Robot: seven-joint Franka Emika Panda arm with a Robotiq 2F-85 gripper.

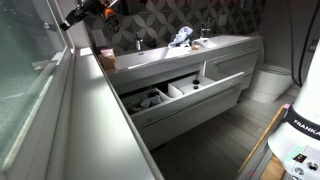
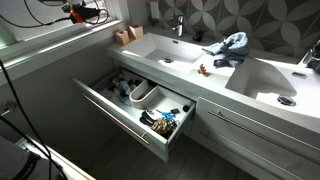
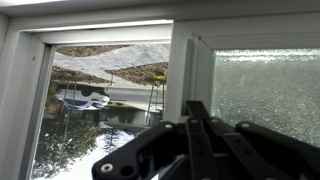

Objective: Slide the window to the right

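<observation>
A white vanity (image 2: 212,88) with 2 sinks (image 2: 160,50) stands against a patterned tile wall (image 2: 250,15). A blue cloth (image 2: 230,45) lies on the counter between the basins. 1 drawer (image 2: 110,115) hangs open, cluttered with small items.

In the wrist view the gripper (image 3: 197,108) reached up from the bottom edge, its black fingers (image 3: 190,135) pressed together with nothing between them. In both exterior views it hung high by the window, off the counter's (image 1: 160,60) left end. A white arm link (image 1: 305,105) stood well away from the counter's front edge.
</observation>
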